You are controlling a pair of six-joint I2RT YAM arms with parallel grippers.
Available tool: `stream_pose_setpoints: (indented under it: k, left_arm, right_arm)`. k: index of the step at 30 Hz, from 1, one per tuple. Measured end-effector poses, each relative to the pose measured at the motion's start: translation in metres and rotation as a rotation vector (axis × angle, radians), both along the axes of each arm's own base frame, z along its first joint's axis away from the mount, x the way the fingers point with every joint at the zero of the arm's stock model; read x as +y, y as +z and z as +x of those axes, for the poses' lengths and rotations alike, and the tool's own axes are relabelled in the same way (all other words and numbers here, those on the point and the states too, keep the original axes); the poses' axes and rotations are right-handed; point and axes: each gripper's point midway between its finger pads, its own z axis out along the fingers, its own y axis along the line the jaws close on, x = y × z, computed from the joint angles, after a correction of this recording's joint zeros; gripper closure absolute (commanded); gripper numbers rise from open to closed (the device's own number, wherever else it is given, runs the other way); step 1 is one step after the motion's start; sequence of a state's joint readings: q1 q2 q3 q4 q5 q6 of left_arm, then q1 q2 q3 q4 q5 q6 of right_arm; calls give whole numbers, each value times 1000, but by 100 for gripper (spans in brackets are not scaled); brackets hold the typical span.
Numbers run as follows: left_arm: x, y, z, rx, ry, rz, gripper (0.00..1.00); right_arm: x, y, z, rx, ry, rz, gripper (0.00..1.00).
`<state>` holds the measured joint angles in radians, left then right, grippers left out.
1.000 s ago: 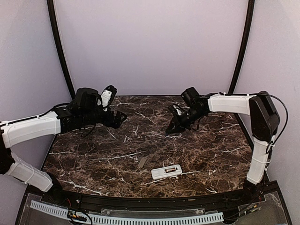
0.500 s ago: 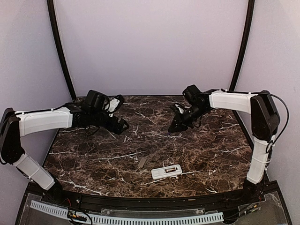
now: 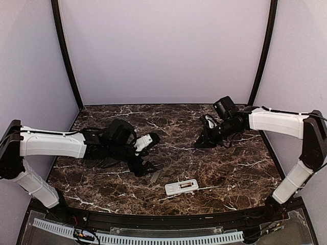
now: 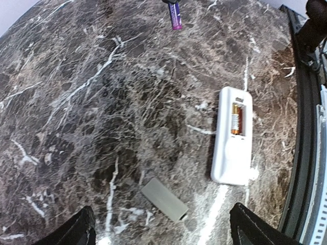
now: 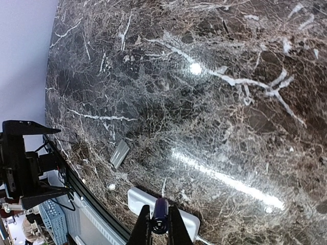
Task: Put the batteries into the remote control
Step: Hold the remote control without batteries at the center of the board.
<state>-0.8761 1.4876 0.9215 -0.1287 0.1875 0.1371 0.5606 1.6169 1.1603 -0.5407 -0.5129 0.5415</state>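
- dark marbled table [image 3: 230,168] carried the remote control [image 4: 232,135] slot-up near the front edge, with the grey cover [image 4: 164,199] just beside it.
- right pincer [image 5: 160,224] clamped a purple battery [image 5: 161,210], well apart from the remote.
- left pincer [image 4: 166,232] gaped wide and held nothing.
- slot [image 4: 238,118] held one orange-gold cell [image 4: 236,120]; the bay beside it looked free.
- my judgement: carry the battery level over the free bay and seat its spring end first.

Top external: looks down from high at the near edge across the whole table [image 3: 230,168]. Wrist views: hover close, angled down (sharing the remote control [image 4: 230,158]).
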Motion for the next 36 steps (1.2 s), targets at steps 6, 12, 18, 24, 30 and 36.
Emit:
stream_pose_setpoints:
  k: [6, 12, 18, 24, 30, 36]
  left_arm:
    - [4, -28, -38, 108, -43, -84, 16]
    - [-22, -55, -71, 107, -149, 1, 11]
    - [-29, -48, -71, 62, -188, 33, 1]
    - [-30, -51, -76, 56, -210, 72, 1]
    - [-35, -66, -100, 53, -281, 115, 1]
    - [-44, -84, -94, 47, -273, 151, 1]
  right_arm:
    - [-2, 8, -37, -103, -14, 22, 100]
    - [9, 20, -45, -148, 14, 79, 100]
    - [14, 33, -57, -151, 0, 96, 100]
    - [16, 37, -79, -127, -12, 105, 100]
    - [13, 34, -83, -113, -26, 97, 100]
    - [13, 22, -85, -89, -19, 83, 100]
